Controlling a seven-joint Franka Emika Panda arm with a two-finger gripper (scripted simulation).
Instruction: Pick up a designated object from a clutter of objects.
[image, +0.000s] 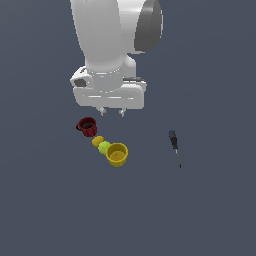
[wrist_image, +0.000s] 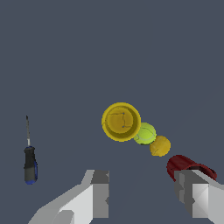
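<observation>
Hand (image: 112, 111) hangs above the desk (image: 210, 210), fingers spread wide w/ nothing between them. In the wrist view both fingertips (wrist_image: 101, 192) show w/ bare desk in the gap.

Red mug (image: 87, 126) stands upright on the desk, dark inside, just below the hand and toward the exterior view's left of it. In the wrist view the red mug (wrist_image: 183, 165) is partly hidden behind one finger, not between the two.

From the mug a short diagonal row runs down toward the exterior view's right: orange fruit (image: 98, 141), then tennis ball (image: 104, 147), then yellow cup (image: 117, 154), open side up. Fruit and ball touch each other; ball sits against the cup. Orange fruit is just beside the mug; can't tell if they touch.

Screwdriver (image: 174, 147) lies flat, well apart from the row, toward the exterior view's right, dark handle w/ blue at the end, thin shaft pointing away from the arm.
</observation>
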